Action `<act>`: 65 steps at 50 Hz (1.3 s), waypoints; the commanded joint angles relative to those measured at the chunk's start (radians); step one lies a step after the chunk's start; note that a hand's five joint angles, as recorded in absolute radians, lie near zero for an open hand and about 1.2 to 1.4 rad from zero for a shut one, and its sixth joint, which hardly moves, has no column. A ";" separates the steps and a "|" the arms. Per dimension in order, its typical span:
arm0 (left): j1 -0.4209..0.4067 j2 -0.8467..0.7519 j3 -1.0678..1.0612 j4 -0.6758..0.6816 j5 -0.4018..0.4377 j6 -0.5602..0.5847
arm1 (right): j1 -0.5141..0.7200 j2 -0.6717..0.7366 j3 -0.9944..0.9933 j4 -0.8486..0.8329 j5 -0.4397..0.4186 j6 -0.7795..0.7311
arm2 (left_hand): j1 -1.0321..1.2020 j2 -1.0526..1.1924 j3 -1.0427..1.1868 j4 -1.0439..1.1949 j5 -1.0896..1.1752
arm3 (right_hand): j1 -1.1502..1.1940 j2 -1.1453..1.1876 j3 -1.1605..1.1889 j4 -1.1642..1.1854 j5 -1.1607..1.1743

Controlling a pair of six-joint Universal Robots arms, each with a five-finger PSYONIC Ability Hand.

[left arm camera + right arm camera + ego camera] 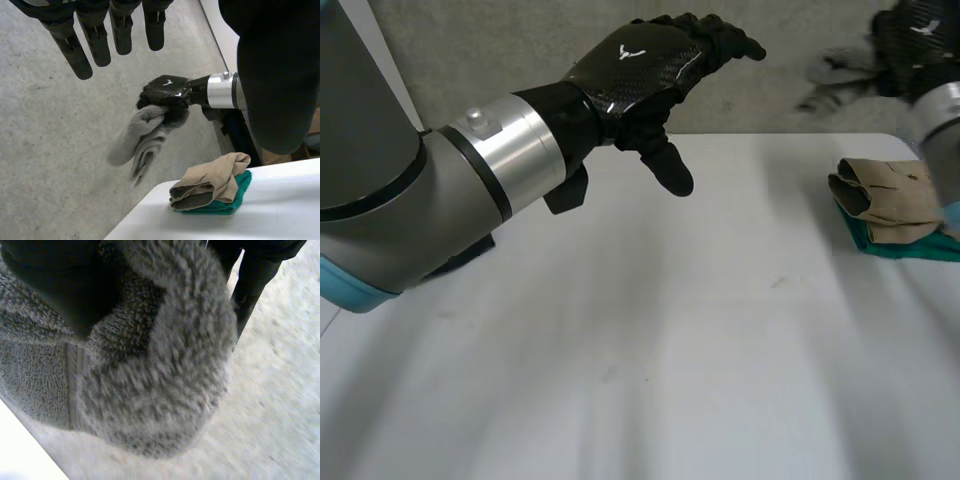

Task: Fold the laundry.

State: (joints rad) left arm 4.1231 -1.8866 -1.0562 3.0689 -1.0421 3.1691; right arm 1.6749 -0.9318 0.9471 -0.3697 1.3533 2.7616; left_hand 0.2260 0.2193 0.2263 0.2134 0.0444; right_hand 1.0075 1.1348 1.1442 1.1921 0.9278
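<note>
The right hand [165, 92] clutches a fluffy grey terry towel [142, 135] hanging beneath its palm; the left hand [640, 65] hangs slack-fingered, grasping nothing.

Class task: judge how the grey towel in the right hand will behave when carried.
Probably floppy: the grey towel droops below the right hand. Likely light, since one hand carries it bunched. Its fluffy pile suggests little slipping.

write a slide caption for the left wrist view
Right hand clutches a grey towel off the table, near the folded stack; left hand open.
</note>
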 commanded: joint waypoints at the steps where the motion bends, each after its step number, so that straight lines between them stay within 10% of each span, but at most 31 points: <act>1: -0.001 -0.016 -0.044 0.001 0.004 -0.003 | -0.219 0.174 -0.047 0.005 -0.219 -0.004 | -0.036 -0.029 -0.036 -0.023 -0.029 | 0.389 0.261 0.252 0.204 0.294; 13: -0.006 -0.059 -0.076 0.001 0.002 0.000 | -0.388 0.375 -0.047 0.040 -0.278 -0.149 | -0.030 -0.023 -0.030 -0.018 -0.023 | 0.389 0.261 0.252 0.204 0.294; 15: -0.006 -0.062 -0.071 0.001 0.004 0.002 | -0.393 0.370 -0.036 0.060 -0.286 -0.161 | -0.027 -0.021 -0.027 -0.015 -0.020 | -0.071 -0.198 -0.208 -0.255 -0.166; 16: -0.006 -0.063 -0.068 0.001 0.004 0.002 | -0.393 0.363 -0.030 0.080 -0.286 -0.165 | -0.027 -0.020 -0.027 -0.015 -0.020 | -0.833 -0.960 -0.970 -1.018 -0.928; 31: -0.033 -0.045 -0.053 0.001 -0.001 -0.004 | -0.409 0.018 0.150 0.238 -0.243 0.016 | -0.030 -0.023 -0.030 -0.018 -0.023 | -0.833 -0.960 -0.970 -1.018 -0.928; 43: -0.050 -0.013 -0.057 0.002 -0.004 -0.012 | -0.570 -0.085 -0.082 0.545 0.104 -0.151 | -0.030 -0.023 -0.030 -0.018 -0.023 | -0.833 -0.960 -0.970 -1.018 -0.928; 54: 0.006 0.050 0.160 0.013 -0.283 -0.123 | -0.301 -0.246 -0.102 0.244 0.020 0.033 | -0.015 -0.009 -0.016 -0.003 -0.008 | -0.833 -0.960 -0.970 -1.018 -0.928; 65: 0.385 -0.017 0.140 -0.042 -0.386 0.141 | 0.129 -0.352 0.343 0.077 -0.137 0.062 | 0.011 0.018 0.011 0.024 0.018 | -0.833 -0.960 -0.970 -1.018 -0.928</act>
State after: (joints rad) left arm 4.3409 -1.8283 -0.8867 3.0570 -1.4054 3.1388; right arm 1.6183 -1.2615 1.0857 -0.2677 1.2623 2.8268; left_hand 0.2260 0.2194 0.2263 0.2135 0.0447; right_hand 0.2383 0.2123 0.2082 0.2069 0.0423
